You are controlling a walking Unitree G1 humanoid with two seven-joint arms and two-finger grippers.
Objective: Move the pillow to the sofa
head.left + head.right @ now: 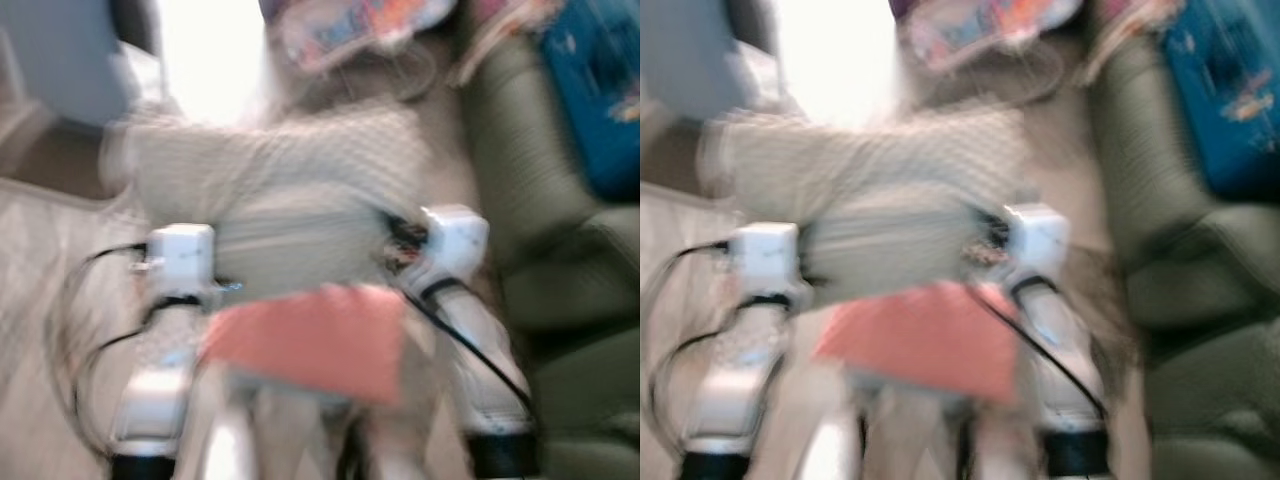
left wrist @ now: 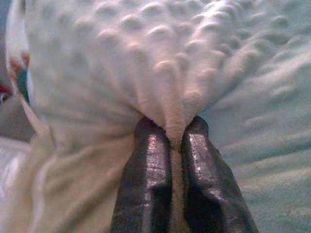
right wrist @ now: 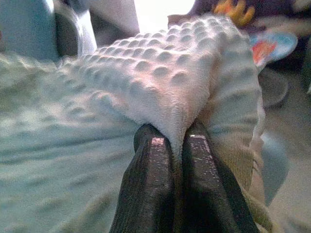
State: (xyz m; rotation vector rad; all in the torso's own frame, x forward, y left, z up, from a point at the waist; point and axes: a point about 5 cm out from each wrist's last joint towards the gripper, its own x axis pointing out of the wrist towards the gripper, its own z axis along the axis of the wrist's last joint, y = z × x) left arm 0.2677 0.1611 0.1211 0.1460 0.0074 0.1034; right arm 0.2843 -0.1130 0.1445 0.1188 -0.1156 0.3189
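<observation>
A cream, bumpy-textured pillow (image 1: 275, 190) hangs in front of me, held up between both arms; the eye views are blurred. My left gripper (image 2: 176, 141) is shut on a pinched fold of the pillow (image 2: 146, 58) at its left side. At the right side, my right gripper (image 3: 177, 138) is shut on another fold of the pillow (image 3: 160, 77). The green sofa (image 1: 560, 240) stands to my right, close beside the right arm.
A blue cushion (image 1: 600, 90) lies on the sofa's far end. Colourful items (image 1: 350, 25) sit on the floor ahead. A grey piece of furniture (image 1: 60, 60) stands at the far left, with bright light between. An orange-pink patch (image 1: 310, 340) shows low on my body.
</observation>
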